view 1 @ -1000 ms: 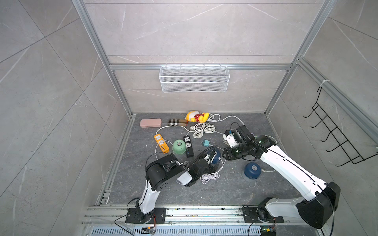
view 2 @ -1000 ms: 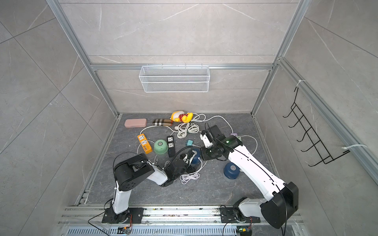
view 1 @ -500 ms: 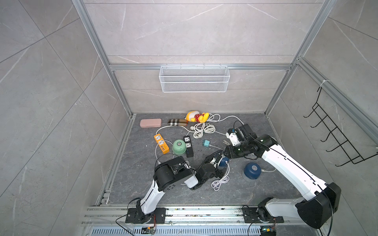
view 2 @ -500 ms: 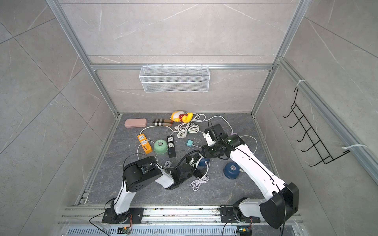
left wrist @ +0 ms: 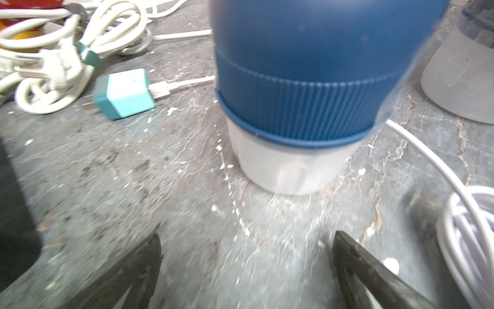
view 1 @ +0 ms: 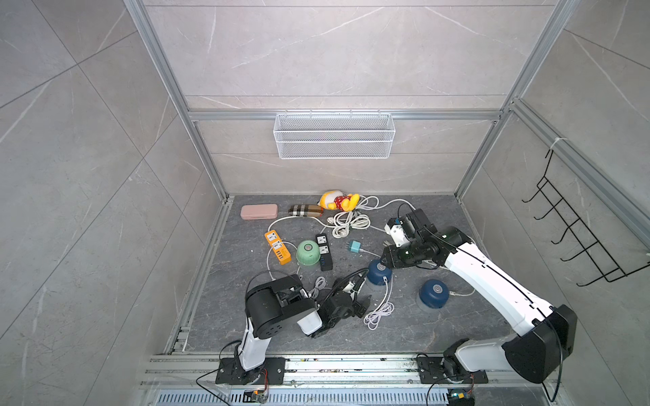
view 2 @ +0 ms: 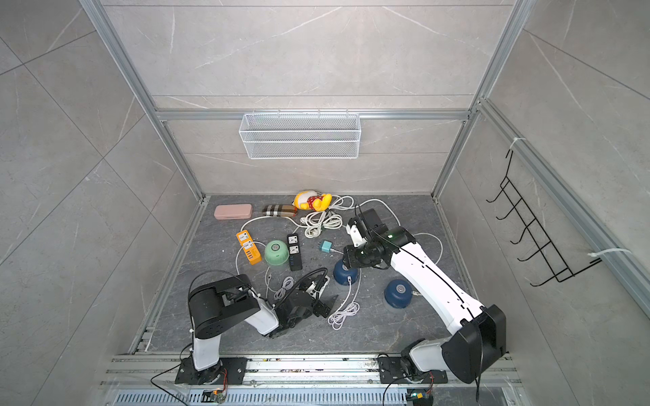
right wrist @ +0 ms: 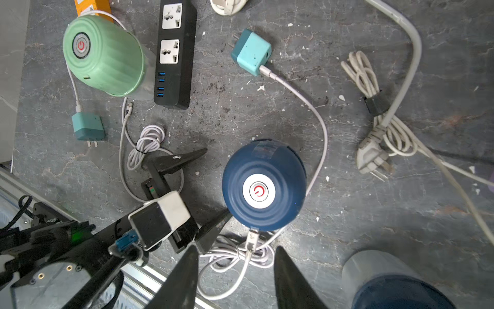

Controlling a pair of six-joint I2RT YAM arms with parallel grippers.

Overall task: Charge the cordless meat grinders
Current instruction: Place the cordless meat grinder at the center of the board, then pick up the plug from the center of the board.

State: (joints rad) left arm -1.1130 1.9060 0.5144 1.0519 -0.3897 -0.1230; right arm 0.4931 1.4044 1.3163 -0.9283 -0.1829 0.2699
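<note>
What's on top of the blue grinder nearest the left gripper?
Blue grinder: a silver button with a red power symbol. In a top view the right gripper covers its far edge.

The first grinder point(view 1: 379, 273) stands just ahead of the left gripper point(left wrist: 247, 239) and just below the right gripper point(right wrist: 236, 248). A coiled cable point(view 1: 378, 314) lies right of the left gripper. A second grinder point(view 1: 434, 293) sits farther right. A third grinder point(view 1: 307, 252) stands ahead and leftward, between two power strips point(view 1: 278, 247).
</note>
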